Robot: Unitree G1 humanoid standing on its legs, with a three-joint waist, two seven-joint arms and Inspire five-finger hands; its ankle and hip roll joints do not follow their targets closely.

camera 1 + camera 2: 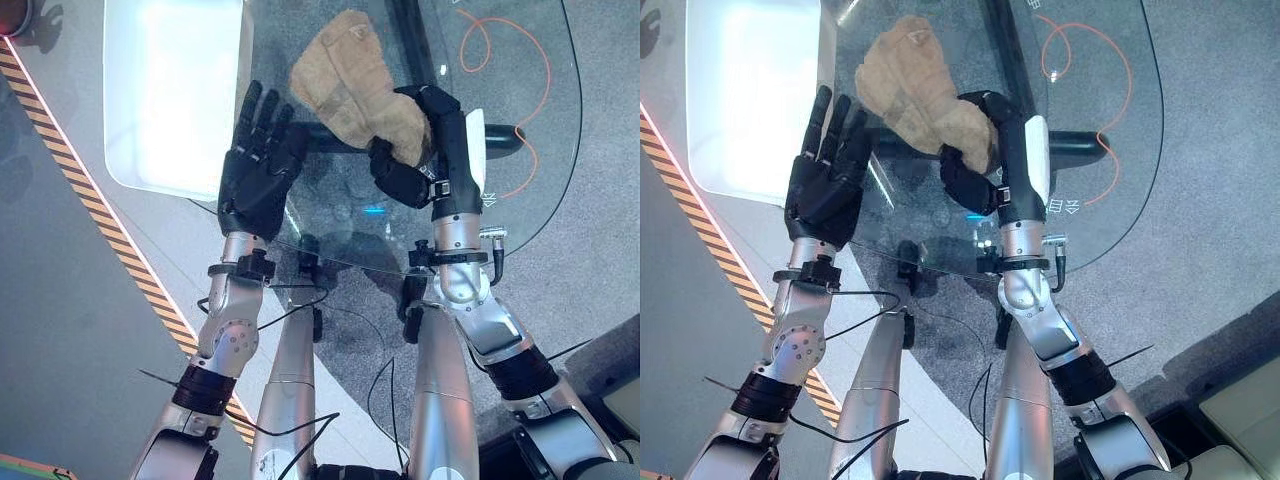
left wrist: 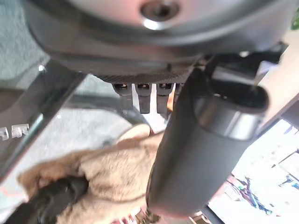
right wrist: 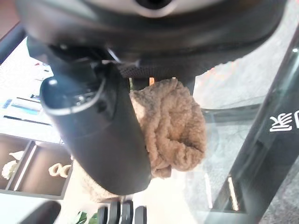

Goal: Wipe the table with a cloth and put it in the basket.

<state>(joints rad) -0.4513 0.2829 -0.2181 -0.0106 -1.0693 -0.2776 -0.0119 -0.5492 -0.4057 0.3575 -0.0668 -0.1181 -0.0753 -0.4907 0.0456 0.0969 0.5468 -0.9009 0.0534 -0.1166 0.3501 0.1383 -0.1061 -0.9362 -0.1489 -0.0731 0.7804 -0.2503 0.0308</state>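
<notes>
Right hand grips the tan cloth above the glass table; left hand hovers open, fingers straight.

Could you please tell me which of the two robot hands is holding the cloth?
The right robot hand: its fingers are curled round the tan cloth above the glass table. The left robot hand hovers open beside the cloth.

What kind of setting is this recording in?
Probably an indoor showroom or lab: a glass table on grey carpet, yellow-black hazard tape along the floor, and an orange cable lying beneath the glass.
</notes>
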